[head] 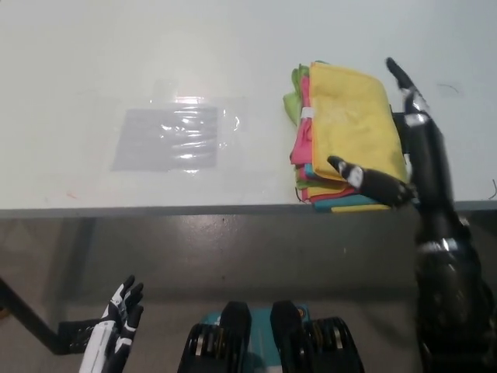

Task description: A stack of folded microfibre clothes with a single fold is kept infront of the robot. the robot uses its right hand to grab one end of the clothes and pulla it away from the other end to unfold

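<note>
Even overhead light washes the pale bench (233,47); glare streaks a plastic sheet (172,138); floor below lies dim, soft-focused.

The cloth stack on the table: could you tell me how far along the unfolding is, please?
Nothing is unfolded: the cloth stack lies folded near the table edge, yellow cloth on top. In hand: the right hand is open at the stack's right side, grasping nothing. Left: grab one end and pull it away from the other. The left hand rests open below the table.

One cloth stack (345,132), one plastic sheet (172,137), two hands.
</note>
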You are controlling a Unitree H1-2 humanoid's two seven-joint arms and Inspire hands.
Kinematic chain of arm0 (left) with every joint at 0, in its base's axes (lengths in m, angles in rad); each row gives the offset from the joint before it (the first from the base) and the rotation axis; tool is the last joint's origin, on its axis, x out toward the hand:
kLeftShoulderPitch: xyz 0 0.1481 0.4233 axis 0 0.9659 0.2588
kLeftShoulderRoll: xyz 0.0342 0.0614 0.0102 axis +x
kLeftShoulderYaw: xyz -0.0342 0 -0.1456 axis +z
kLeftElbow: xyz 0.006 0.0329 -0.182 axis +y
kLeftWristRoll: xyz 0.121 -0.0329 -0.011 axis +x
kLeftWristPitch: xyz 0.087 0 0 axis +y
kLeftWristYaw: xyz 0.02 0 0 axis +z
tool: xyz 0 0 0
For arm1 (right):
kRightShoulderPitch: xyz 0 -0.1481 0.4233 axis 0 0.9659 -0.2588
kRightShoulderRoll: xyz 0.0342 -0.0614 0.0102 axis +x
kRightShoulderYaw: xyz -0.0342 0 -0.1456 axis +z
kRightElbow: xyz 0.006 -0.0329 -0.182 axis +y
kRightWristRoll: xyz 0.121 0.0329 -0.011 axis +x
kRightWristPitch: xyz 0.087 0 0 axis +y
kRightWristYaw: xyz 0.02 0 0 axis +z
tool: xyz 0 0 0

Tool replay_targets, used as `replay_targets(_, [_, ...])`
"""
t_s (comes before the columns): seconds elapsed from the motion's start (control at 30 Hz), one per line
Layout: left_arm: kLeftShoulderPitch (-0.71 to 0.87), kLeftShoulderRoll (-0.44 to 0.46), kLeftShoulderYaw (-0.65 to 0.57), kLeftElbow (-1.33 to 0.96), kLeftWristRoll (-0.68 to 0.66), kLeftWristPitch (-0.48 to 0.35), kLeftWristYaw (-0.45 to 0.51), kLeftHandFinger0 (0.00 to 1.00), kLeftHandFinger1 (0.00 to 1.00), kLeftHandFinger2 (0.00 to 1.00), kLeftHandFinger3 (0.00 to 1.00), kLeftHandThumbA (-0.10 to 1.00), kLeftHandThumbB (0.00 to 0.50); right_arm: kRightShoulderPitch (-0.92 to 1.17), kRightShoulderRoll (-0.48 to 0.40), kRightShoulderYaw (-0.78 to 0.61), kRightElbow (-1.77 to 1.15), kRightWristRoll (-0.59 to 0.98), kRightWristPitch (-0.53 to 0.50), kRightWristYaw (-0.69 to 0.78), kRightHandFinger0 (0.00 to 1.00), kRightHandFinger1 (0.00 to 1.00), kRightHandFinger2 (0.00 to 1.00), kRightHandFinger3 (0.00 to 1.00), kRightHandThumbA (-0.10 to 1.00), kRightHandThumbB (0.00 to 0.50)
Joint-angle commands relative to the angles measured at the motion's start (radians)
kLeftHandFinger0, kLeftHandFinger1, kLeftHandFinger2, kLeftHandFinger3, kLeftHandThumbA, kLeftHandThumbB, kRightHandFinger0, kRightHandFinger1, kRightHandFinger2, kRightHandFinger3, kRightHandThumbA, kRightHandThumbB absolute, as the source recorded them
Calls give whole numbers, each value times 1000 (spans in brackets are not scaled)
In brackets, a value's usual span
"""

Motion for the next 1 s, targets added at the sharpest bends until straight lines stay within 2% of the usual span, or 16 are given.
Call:
replay_targets(0.0, [3, 12, -10, -27, 28, -33, -5, 1000, 1000, 1000, 1000, 896, 266, -81, 0, -1, 75, -33, 76, -24, 1000, 1000, 1000, 1000, 1000, 252])
replay_targets(0.33, [7, 13, -16, -28, 41, -33, -6, 1000, 1000, 1000, 1000, 879, 245, -203, 0, -10, 380, 13, 64, -86, 1000, 1000, 1000, 1000, 983, 271])
replay_targets(0.53, [-1, 17, -18, -27, 54, -38, -5, 1000, 1000, 1000, 1000, 902, 257, -264, -15, -32, 572, 54, 27, -136, 1000, 1000, 1000, 1000, 992, 278])
replay_targets(0.6, [-3, 17, -19, -27, 52, -35, -8, 1000, 1000, 1000, 1000, 897, 256, -271, -20, -36, 589, 65, 26, -137, 1000, 1000, 1000, 1000, 1000, 293])
replay_targets(0.67, [-3, 18, -20, -25, 51, -37, -9, 1000, 1000, 1000, 1000, 880, 244, -279, -21, -34, 600, 68, 29, -141, 1000, 1000, 1000, 1000, 1000, 289])
replay_targets(0.77, [-8, 17, -23, -19, 54, -41, -9, 1000, 1000, 1000, 1000, 864, 246, -293, -16, -39, 603, 93, 36, -135, 1000, 1000, 1000, 1000, 1000, 318])
replay_targets(0.97, [-22, 24, -31, -12, 50, -51, -16, 1000, 1000, 1000, 1000, 833, 227, -316, -7, -41, 598, 123, 45, -133, 1000, 1000, 1000, 1000, 1000, 316])
